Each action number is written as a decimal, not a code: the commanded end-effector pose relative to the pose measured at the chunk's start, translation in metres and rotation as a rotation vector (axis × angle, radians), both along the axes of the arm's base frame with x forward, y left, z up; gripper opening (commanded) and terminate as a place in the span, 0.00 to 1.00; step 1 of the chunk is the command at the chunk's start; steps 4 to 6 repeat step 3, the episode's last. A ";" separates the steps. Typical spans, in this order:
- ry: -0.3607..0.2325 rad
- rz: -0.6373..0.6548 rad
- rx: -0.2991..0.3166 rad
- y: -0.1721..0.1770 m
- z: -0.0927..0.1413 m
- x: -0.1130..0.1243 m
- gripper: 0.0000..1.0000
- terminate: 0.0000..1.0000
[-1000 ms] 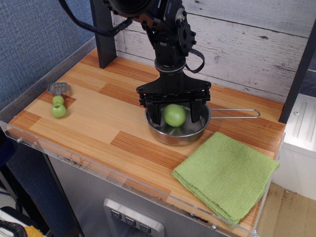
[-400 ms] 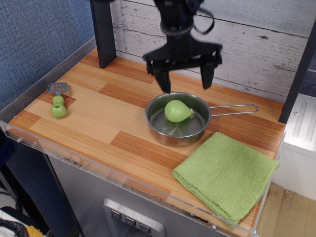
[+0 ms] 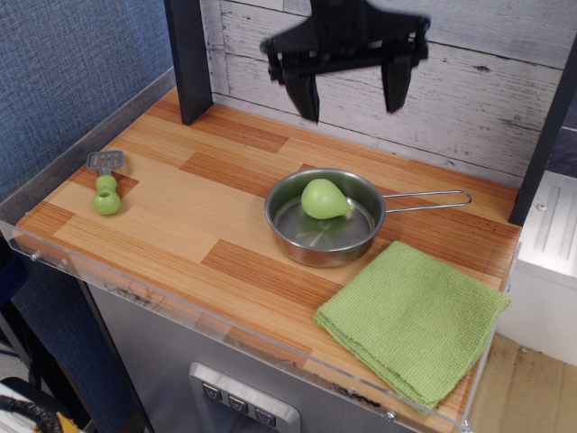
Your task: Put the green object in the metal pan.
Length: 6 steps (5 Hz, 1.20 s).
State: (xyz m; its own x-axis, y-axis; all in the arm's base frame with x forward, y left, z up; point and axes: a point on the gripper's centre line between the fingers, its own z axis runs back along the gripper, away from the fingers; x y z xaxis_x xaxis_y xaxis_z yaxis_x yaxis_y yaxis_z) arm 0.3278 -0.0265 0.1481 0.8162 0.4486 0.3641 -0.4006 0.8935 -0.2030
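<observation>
The pear [image 3: 325, 199] lies on its side inside the pan [image 3: 290, 193], at the center of the frame, its tapered end pointing right toward the wire handle that runs off to the right. The tool [image 3: 352, 86] now hangs at the top center of the frame, well above the pan, with its two dark fingers spread wide and nothing between them. A second ago it was down in the pan with the pear between its fingers; a moment later it was open and just above the rim with the pear already lying free, and it has since climbed higher again, while the pear has barely shifted. That reads as a finished release: the pear rests in the pan on its own, and the task looks done, with only the retreat of the arm left. The spatula [image 3: 106, 186] sits at the left edge of the desk [image 3: 180, 225], and the cloth [image 3: 410, 316] lies at the lower right, just beside the pan; both are in the same places as before.
</observation>
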 end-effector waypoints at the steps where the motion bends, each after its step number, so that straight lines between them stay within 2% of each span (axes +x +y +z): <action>1: -0.066 -0.013 0.012 -0.003 0.026 -0.020 1.00 0.00; 2: -0.066 -0.013 0.012 -0.003 0.026 -0.020 1.00 0.00; 3: -0.066 -0.013 0.012 -0.003 0.026 -0.020 1.00 1.00; 6: -0.066 -0.013 0.012 -0.003 0.026 -0.020 1.00 1.00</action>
